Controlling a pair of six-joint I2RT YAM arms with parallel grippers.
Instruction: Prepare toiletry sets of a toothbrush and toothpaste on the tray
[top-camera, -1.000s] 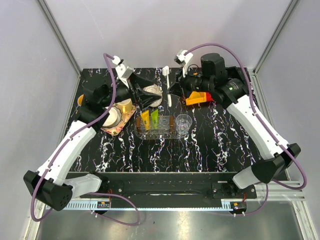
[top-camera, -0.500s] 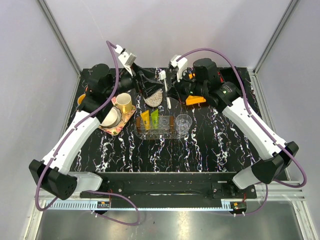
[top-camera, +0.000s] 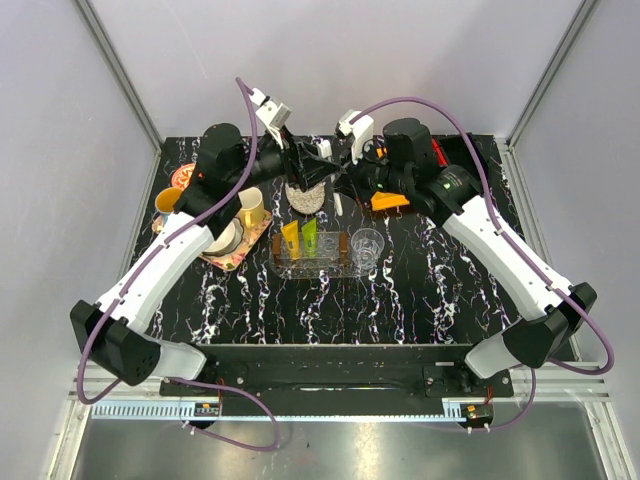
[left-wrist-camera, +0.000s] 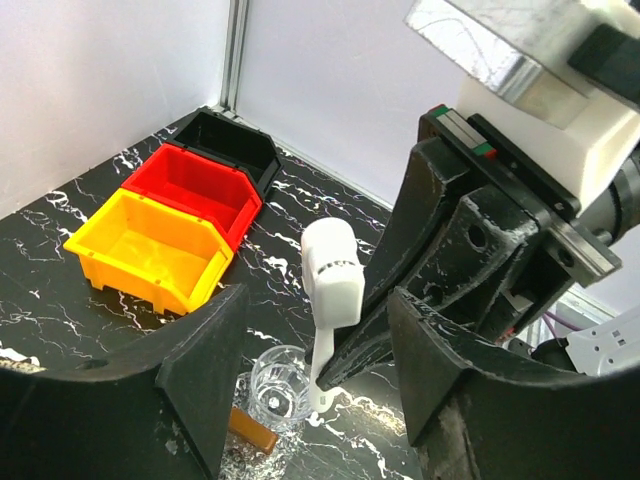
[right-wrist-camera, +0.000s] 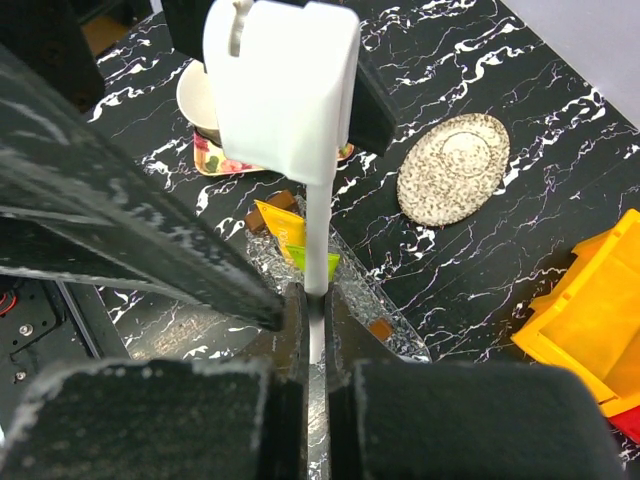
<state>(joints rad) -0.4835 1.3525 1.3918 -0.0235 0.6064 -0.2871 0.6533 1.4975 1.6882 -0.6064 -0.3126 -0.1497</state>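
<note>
**Toothbrush held up between both grippers, behind the tray**

From their bases at the near edge, both arms stretch forward and lean inward, so that their wrists meet over the far middle of the table (top-camera: 420, 300). Bare black marbled top lies between the bases and the tray (top-camera: 345, 271), and more lies to the right under the right arm.

The clear oval tray sits mid-table. The yellow tube (top-camera: 290, 238) and the green tube (top-camera: 310, 236) lie side by side on its left part, and a clear cup (top-camera: 367, 245) is at its right end. A colourful square tray (top-camera: 225, 258) with cups is just beside it on the left.

Beyond the tray, the right gripper (right-wrist-camera: 315, 300) has its fingers clamped on the stem of the toothbrush (left-wrist-camera: 333, 285). The toothbrush is roughly upright, head up, off the table. The left gripper (left-wrist-camera: 318, 310) faces it with jaws apart, one finger on each side of the head and not touching it. A speckled round dish (top-camera: 305, 196) lies below them.

Farther right a yellow bin (left-wrist-camera: 150, 250), a red bin (left-wrist-camera: 195, 185) and a black bin (left-wrist-camera: 235, 145) stand in a row towards the back wall.
</note>
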